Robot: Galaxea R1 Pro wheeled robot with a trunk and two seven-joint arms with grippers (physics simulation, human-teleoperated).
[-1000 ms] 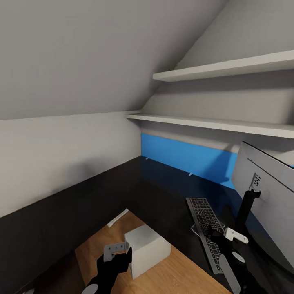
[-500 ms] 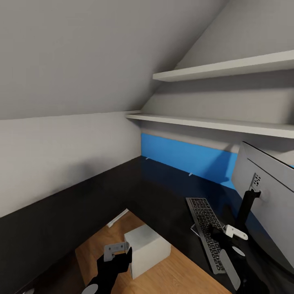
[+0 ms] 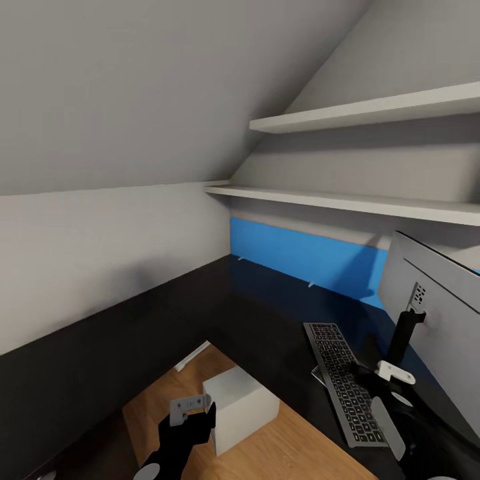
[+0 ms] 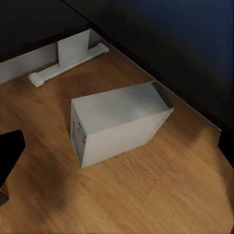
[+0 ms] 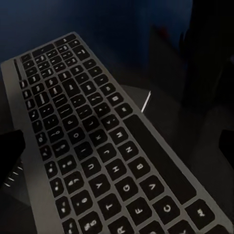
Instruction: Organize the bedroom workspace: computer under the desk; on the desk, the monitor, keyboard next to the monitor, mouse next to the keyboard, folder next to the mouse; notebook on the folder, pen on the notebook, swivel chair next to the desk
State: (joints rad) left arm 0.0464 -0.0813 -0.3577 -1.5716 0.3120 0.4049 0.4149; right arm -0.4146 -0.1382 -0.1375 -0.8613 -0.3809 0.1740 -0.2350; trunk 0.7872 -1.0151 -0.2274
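The keyboard (image 3: 343, 383) (image 5: 92, 141) lies on the glossy black desk (image 3: 200, 300), just left of the monitor (image 3: 433, 313), whose silver-white back faces me. My right gripper (image 3: 381, 373) (image 5: 117, 146) hovers open above the keyboard, with nothing in it. The pale computer (image 3: 240, 407) (image 4: 117, 122) stands on the wood floor in the desk's inner corner. My left gripper (image 3: 192, 408) (image 4: 117, 156) hangs open just in front of the computer and is not touching it.
Two white wall shelves (image 3: 347, 200) run above the desk's blue back panel (image 3: 300, 257), under a sloped ceiling. A white desk foot (image 4: 68, 66) rests on the floor behind the computer. A flat dark notebook (image 5: 161, 112) lies partly under the keyboard.
My right gripper has moved rightwards above the keyboard, towards the monitor stand, uncovering more keys. The left arm, computer and camera have not moved.
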